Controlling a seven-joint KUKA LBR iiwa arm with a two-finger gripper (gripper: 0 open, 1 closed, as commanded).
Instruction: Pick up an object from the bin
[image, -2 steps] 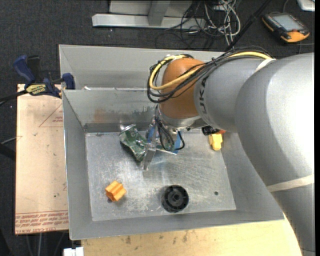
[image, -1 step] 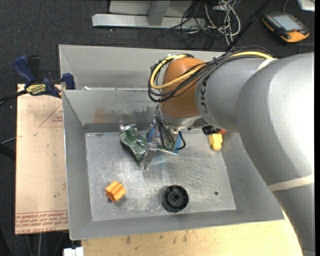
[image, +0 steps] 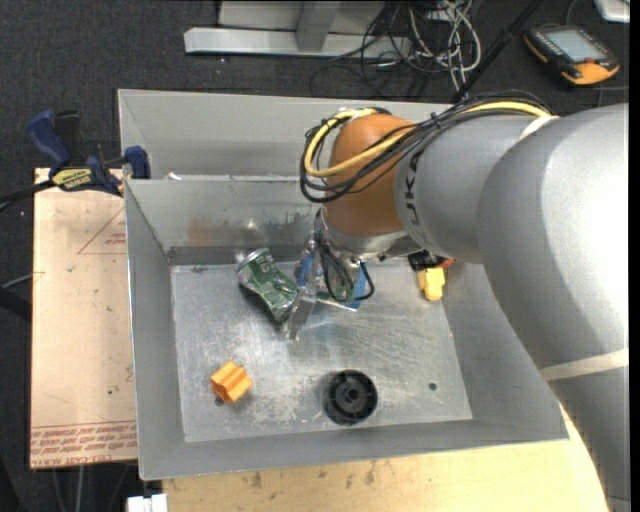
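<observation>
My gripper (image: 298, 315) hangs over the middle of the bin floor, its fingertips low and just right of a green crushed can (image: 266, 281). The can lies at the back centre and touches or overlaps the fingers. A yellow small piece (image: 431, 284) lies to the right, partly under the arm. At the front left sits an orange small block (image: 230, 382). A black round disc (image: 349, 397) lies at the front centre.
The arm with its orange cover and cables comes in from the right and hides the bin's back right part. Bare floor lies between the orange block, the disc and the gripper.
</observation>
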